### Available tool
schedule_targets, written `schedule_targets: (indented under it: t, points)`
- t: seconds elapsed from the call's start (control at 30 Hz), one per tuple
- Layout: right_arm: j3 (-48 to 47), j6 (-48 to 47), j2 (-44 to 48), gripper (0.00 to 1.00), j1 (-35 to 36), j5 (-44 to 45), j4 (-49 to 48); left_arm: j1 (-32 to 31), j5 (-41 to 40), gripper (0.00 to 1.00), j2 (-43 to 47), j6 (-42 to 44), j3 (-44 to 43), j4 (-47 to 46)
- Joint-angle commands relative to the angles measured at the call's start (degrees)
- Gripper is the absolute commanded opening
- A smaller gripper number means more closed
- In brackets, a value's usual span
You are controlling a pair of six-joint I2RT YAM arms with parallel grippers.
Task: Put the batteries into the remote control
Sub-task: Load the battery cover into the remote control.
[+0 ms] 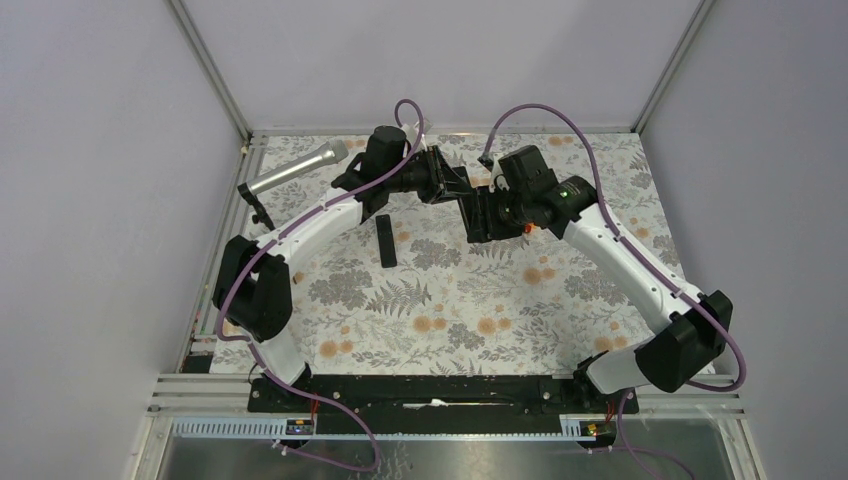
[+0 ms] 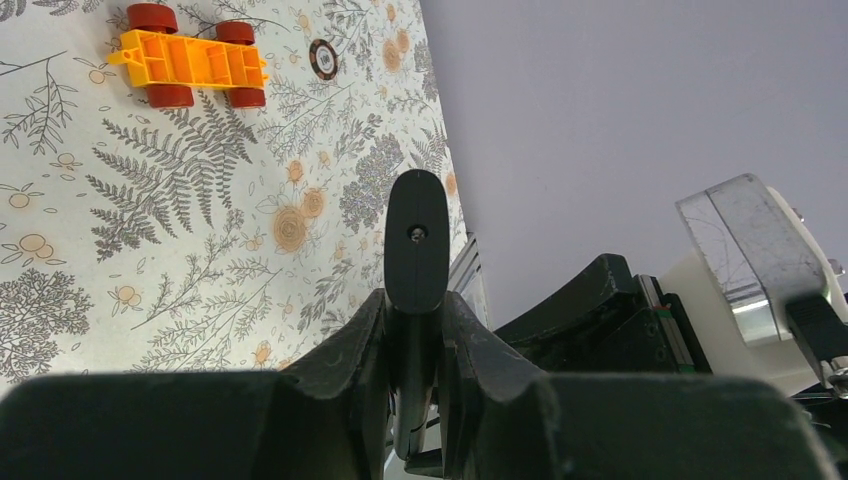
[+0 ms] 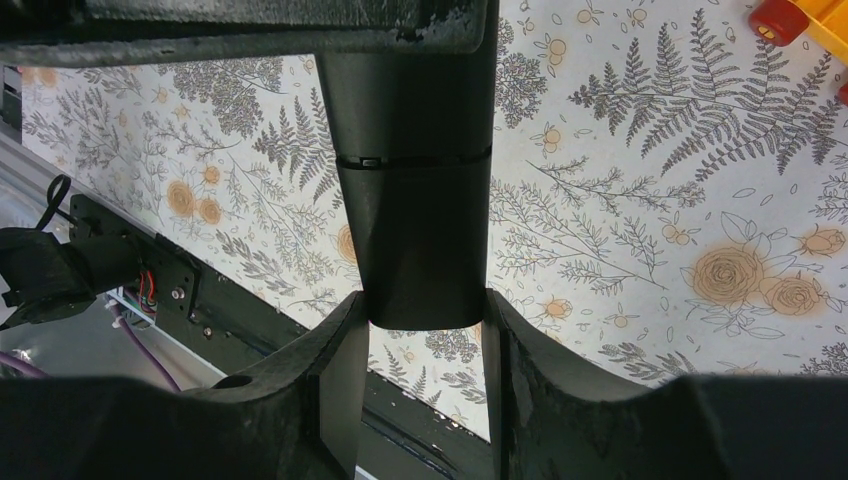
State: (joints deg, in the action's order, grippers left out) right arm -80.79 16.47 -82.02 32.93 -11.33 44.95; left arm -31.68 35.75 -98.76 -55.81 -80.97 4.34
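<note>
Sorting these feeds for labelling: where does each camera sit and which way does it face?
Top external: above, behind the bases, looking down on the floral-patterned table; white left arm and right arm show.
Left wrist: on the left arm, facing across the table to a grey wall; left fingers grip the slim black bar-shaped remote edge-on.
Right wrist: faces back toward the black base rail; right fingers hold the remote, showing its broad face.
Shared: both wrist views show the remote and the orange toy block with red wheels.
</note>
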Motion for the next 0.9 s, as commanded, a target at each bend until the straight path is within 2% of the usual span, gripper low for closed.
schedule_targets:
  t: [0.0, 0.57, 0.87]
  points:
    - [-2.4, 0.8, -1.5, 0.31, 0.1, 1.8, -0.4, -1.3, 3.1, 0.0, 3.2, -3.4, -0.9, -4.0]
    - [-3.8, 2.0, -3.9, 0.37, 0.1, 3.0, -0.8, -1.3, 4.0, 0.0, 2.9, -8.9, 0.9, -5.7]
    - [-3.8, 2.6, -4.5, 0.46, 0.1, 3.8, -1.4, -1.3, 4.8, 0.0, 3.4, -9.7, 1.8, -6.1]
